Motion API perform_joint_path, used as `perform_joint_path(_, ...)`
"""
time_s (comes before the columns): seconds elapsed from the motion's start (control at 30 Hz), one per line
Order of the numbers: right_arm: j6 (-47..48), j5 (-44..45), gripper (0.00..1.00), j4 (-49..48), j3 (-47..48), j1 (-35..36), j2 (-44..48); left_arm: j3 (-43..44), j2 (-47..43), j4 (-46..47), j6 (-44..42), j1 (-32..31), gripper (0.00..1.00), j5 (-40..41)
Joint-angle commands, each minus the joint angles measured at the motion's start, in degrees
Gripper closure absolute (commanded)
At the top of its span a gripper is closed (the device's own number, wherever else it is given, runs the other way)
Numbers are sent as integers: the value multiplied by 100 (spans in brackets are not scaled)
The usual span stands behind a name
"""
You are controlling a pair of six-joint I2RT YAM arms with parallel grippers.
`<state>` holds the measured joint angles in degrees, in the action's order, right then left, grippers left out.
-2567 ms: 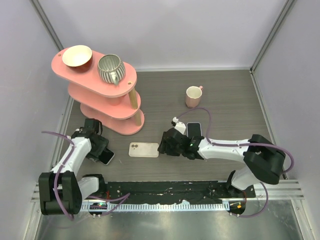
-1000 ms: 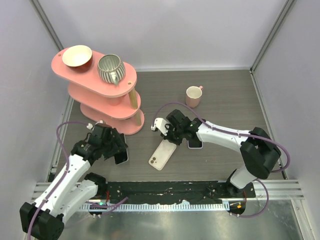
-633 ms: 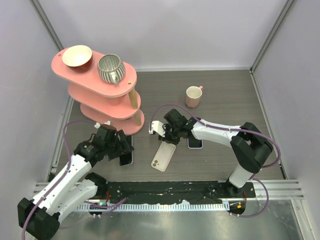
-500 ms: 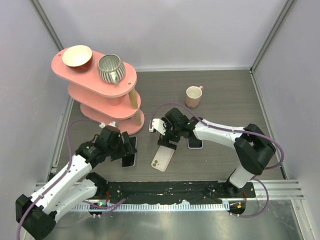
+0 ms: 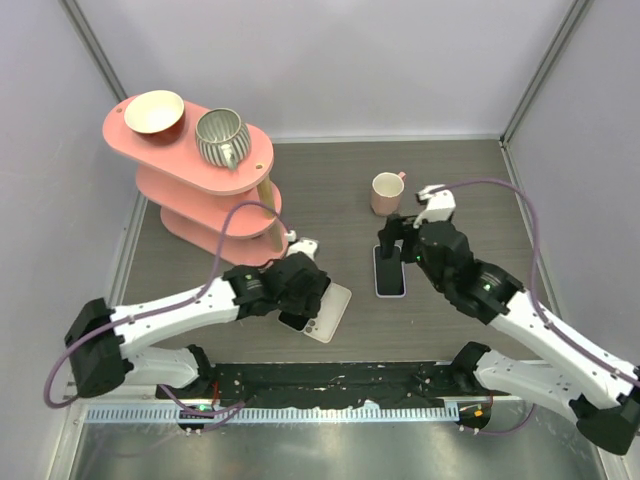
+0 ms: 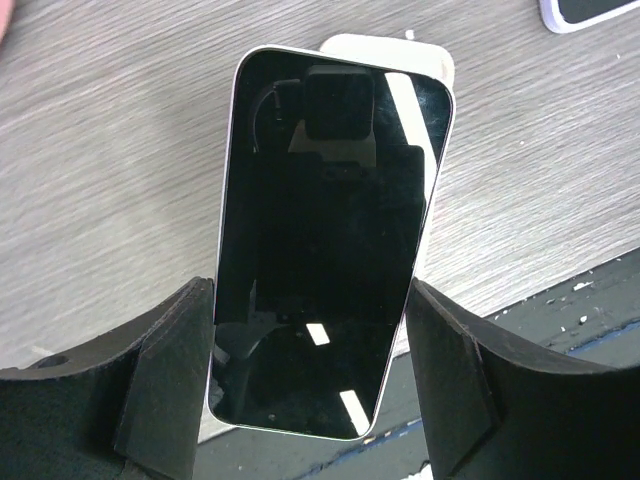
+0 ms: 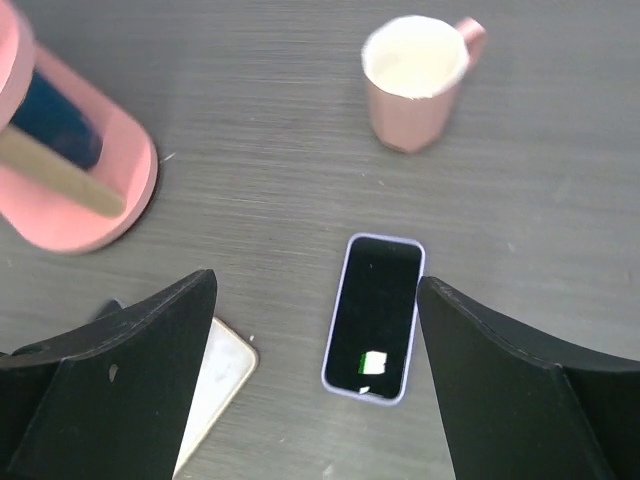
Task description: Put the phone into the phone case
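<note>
The phone (image 6: 320, 250), black-screened with a pale rim, is held flat between my left gripper's fingers (image 6: 160, 370). My left gripper (image 5: 298, 292) is shut on the phone and hovers over the near end of the cream phone case (image 5: 333, 312), which lies slanted on the table. In the left wrist view only the far edge of the case (image 6: 395, 50) shows behind the phone. My right gripper (image 5: 398, 243) stands open above the table, away from the case. The case's corner (image 7: 215, 385) shows beside its left finger.
A second phone in a lilac case (image 5: 390, 270) lies screen-up under my right gripper (image 7: 312, 285). A pink cup (image 5: 386, 192) stands behind it. The pink tiered shelf (image 5: 240, 250), with a bowl (image 5: 153, 112) and a ribbed pot (image 5: 221, 137), stands at the back left.
My left arm carried the phone rightward from the table's left side to over the case. My right gripper opened, left the case and drew back to the right over the lilac phone.
</note>
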<state>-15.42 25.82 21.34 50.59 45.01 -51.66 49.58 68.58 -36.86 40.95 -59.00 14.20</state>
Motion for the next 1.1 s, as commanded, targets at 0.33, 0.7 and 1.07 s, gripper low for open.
perform_joint_path(0.33,-2475,1935,13,1873,-41,-1,1967,790,1808,1383,71,-621,100,514)
perform_joint_path(0.7,-2387,1839,13,1935,39,-1,1861,658,2291,1559,616,-709,100,769)
perform_joint_path(1.07,-2325,1830,13,1935,65,-2,1861,684,2529,1480,721,-788,96,716)
